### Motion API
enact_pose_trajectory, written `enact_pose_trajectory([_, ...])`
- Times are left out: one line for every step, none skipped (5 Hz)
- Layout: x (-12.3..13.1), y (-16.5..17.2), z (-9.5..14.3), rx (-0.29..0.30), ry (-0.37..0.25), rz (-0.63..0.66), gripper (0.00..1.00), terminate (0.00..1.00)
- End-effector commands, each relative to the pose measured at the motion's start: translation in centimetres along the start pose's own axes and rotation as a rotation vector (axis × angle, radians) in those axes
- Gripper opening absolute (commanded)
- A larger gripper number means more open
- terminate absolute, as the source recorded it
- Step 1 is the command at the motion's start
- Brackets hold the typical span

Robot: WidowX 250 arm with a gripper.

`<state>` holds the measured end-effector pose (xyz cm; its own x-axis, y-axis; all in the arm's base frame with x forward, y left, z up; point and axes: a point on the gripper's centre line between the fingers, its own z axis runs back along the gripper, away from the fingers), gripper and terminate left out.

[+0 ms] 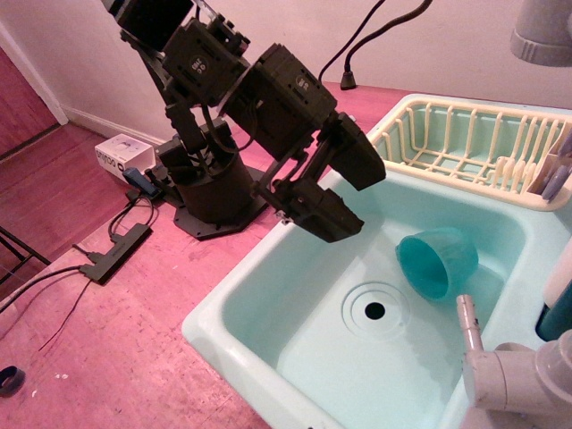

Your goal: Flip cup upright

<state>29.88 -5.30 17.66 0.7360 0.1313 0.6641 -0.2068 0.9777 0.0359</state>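
The teal-green cup lies on its side on the floor of the pale mint sink, right of the drain ring, with its open mouth facing the lower left. My black gripper hangs over the sink's back-left corner, left of the cup and well apart from it, and holds nothing. Its fingers blend into the dark body, so how the jaws stand is unclear.
A cream dish rack stands behind the sink at the right. A grey faucet juts in at the front right, with a dark bottle at the right edge. The arm's base, a white box and a power strip sit at the left.
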Motion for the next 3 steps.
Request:
enact_pose_trajectory([0.0,0.0,0.0,0.0,0.0,0.0,1.0,0.0])
enact_pose_trajectory([1.8,0.4,-1.2,-0.05,0.016,-0.139,1.0,0.0])
enact_pose_trajectory([2.0,0.2,-2.6,-0.082,0.012,-0.186,1.0,0.0])
